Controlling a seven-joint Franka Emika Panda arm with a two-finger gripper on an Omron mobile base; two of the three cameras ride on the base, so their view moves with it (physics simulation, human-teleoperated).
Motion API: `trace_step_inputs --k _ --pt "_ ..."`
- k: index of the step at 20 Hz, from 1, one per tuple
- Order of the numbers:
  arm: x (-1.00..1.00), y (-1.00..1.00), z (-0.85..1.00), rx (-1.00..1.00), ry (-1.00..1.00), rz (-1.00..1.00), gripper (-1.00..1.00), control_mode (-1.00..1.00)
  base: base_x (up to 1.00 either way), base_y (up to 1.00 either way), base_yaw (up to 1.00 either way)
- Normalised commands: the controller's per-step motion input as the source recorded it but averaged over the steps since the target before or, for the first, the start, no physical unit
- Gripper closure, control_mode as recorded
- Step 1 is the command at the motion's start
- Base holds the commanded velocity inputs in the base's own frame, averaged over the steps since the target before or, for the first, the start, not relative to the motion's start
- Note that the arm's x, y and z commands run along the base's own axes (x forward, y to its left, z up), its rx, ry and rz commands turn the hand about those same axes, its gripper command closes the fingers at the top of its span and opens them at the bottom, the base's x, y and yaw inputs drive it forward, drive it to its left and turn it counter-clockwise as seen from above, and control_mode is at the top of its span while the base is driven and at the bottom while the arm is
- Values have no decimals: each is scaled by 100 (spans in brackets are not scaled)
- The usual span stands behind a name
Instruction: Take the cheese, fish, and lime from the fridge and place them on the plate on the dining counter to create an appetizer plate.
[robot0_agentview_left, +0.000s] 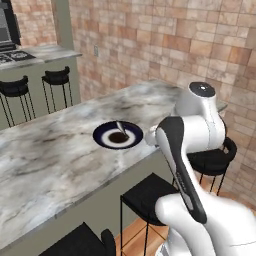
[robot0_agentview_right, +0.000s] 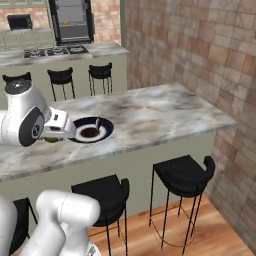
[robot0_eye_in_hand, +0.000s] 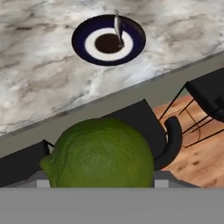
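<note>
Green lime (robot0_eye_in_hand: 99, 153), apparently between jaws.

Green lime (robot0_eye_in_hand: 100, 153), blue-rimmed plate (robot0_eye_in_hand: 83, 41), grey-veined marble dining counter (robot0_eye_in_hand: 39, 78).

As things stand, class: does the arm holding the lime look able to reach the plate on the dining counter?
Probably yes. The lime sits in the gripper beside the plate, which holds the fish; bare dining counter lies between.
</note>
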Motion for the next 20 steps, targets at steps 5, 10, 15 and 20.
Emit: trace_step_inputs --k 5,10,15,20 --pt "86 29 -37 1 7 0 100 -100 0 0 0" --pt "74 21 -34 0 5 0 100 -100 0 0 0" --pt "65 18 -26 0 1 0 100 -100 0 0 0" --pt "65 5 -23 0 0 0 100 -100 0 0 0"
